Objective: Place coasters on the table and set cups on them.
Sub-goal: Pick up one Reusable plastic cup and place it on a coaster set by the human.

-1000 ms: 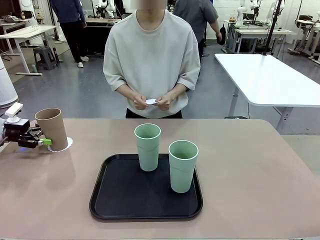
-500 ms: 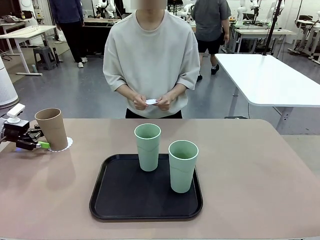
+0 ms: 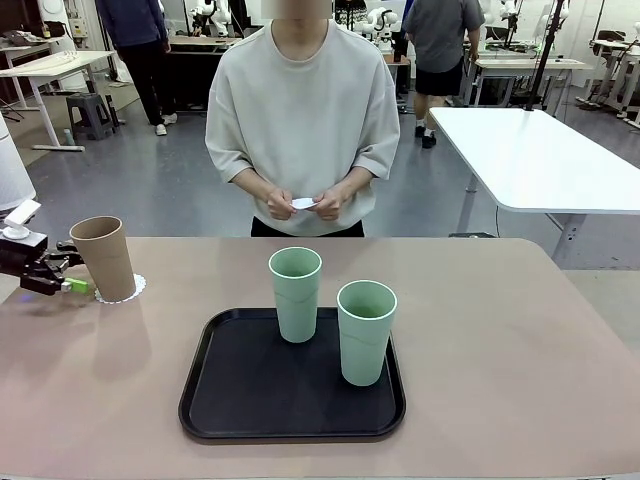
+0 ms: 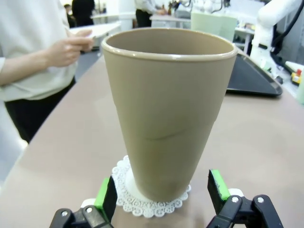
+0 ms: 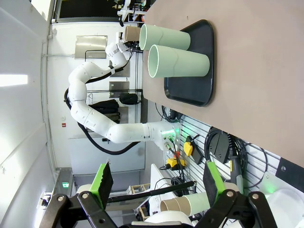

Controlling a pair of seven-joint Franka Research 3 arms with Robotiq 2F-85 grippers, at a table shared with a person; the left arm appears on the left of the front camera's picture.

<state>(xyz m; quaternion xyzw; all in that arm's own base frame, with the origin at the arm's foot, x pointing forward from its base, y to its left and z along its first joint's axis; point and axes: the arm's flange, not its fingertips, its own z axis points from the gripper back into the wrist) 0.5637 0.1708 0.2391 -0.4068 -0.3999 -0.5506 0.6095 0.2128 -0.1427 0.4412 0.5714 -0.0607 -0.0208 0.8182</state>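
Tan cup (image 3: 103, 258) (image 4: 166, 109): upright on a lacy white coaster (image 3: 137, 288) (image 4: 142, 202) at the left end of the surface (image 3: 500, 340). The cup sits roughly centred, with the scalloped edge showing around its base. Its wall is plain matte tan, with one faint curved line across the middle in my left wrist view.

Left claw (image 3: 74, 267) (image 4: 161, 187): level and low over the surface, backing away from the cup towards the left edge with the fingers pointing along the surface at the cup's lower half. The green pads (image 4: 105, 190) stand apart on either side of the base, and I see a gap between each pad and the cup wall. Nothing is gripped.

Two mint green cups (image 3: 296, 295) (image 3: 366, 332): both upright on the black tray (image 3: 240, 400) at the middle of the surface, one behind and to the left of the other, close together but apart.

Person (image 3: 303, 110): standing at the far edge, both hands at waist height pinching a small white piece (image 3: 303, 203). It is probably another coaster, but it is too small for me to confirm.

Right claw (image 5: 158, 183): off beyond the edge of the surface, fingers spread wide with nothing between them. Its camera is rolled sideways and shows the tray, the green cups and the white left arm (image 5: 75, 82) extended towards the tan cup. A small wall sign (image 5: 63, 126) is too small to read.
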